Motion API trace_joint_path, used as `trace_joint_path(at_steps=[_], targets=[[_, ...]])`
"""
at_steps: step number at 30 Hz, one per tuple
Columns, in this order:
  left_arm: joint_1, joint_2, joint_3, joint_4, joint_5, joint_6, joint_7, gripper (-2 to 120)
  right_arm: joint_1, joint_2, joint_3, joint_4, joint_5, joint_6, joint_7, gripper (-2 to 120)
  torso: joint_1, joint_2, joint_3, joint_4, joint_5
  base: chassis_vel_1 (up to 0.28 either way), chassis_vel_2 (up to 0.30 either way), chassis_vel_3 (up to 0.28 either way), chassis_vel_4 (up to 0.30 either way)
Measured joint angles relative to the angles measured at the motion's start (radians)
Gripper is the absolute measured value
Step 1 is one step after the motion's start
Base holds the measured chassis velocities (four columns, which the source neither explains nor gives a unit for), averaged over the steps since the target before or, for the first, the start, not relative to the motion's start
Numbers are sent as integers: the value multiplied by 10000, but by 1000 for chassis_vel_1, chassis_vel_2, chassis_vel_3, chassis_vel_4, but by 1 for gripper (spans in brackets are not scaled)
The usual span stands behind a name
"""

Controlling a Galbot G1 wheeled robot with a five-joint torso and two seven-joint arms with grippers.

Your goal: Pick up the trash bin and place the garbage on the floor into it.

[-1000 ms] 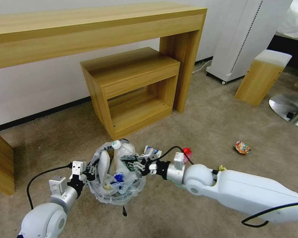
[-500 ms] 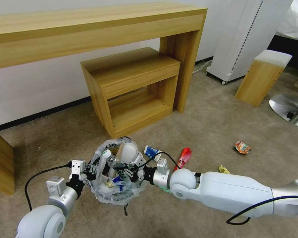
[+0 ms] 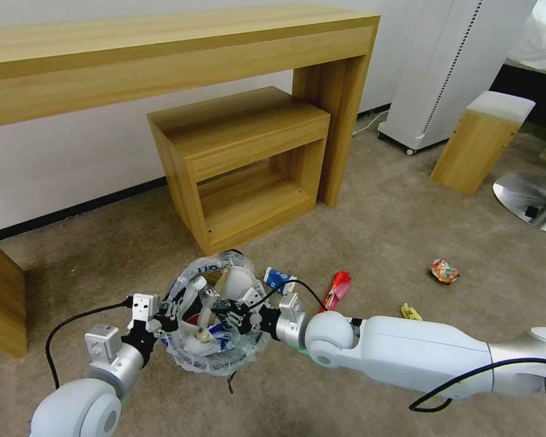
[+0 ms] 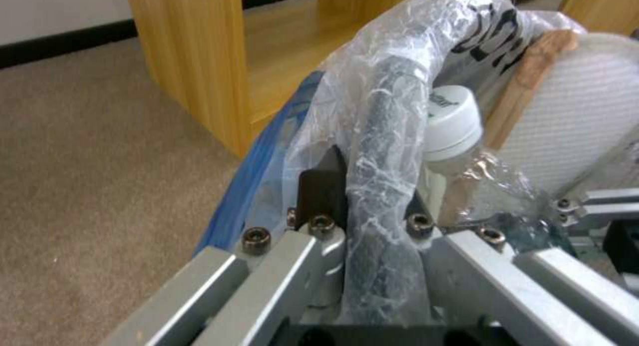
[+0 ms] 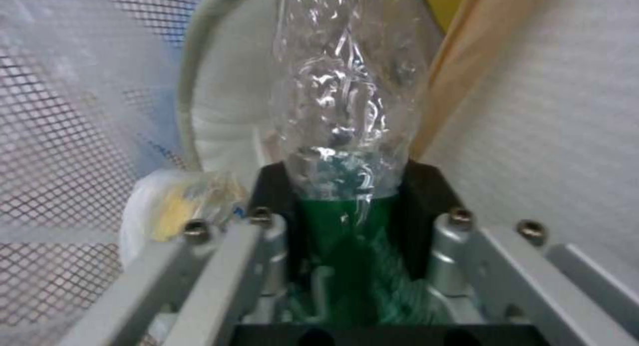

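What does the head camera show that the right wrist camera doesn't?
Head view alone: the left gripper clamped on the trash bin's rim, and litter on the carpet, a blue-white carton, red wrapper, yellow wrapper and crushed can. Right wrist view alone: the clear plastic of the green bottle close up, with the bin's mesh wall behind it. Both: the right gripper inside the bin, opening around the bottle.

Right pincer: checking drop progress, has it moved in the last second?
Yes. The right pincer, now opening around the green bottle, went leftward, away from the red wrapper, deeper into the trash bin.
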Motion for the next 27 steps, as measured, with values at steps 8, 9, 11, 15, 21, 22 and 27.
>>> trace_joint_path(at_steps=[8,9,11,15,21,22,27], targets=[[-130,-36,55,367,49,-10,13,3,110,-261,122,693,122,175,-327,65,0,0,0,0,0,0,0,0,0],[-156,-46,66,445,66,-9,13,3,119,-293,141,796,130,192,-337,69,0,0,0,0,0,0,0,0,0],[-169,-52,73,508,73,-10,13,3,124,-320,163,893,144,198,-341,76,0,0,0,0,0,0,0,0,0],[-189,-58,76,569,50,-10,5,3,144,-390,189,1030,140,193,-345,89,0,0,-1,0,0,0,0,0,0],[-133,-81,74,531,46,4,-1,3,41,-425,441,1131,135,227,-340,100,0,0,0,0,0,0,0,0,0],[-133,-81,74,531,46,4,-1,3,41,-425,441,1131,135,227,-340,100,0,0,0,0,0,0,0,0,0],[-125,-90,74,691,100,6,-3,3,-121,-426,855,1315,147,312,-313,100,0,0,0,0,0,0,0,0,0]])
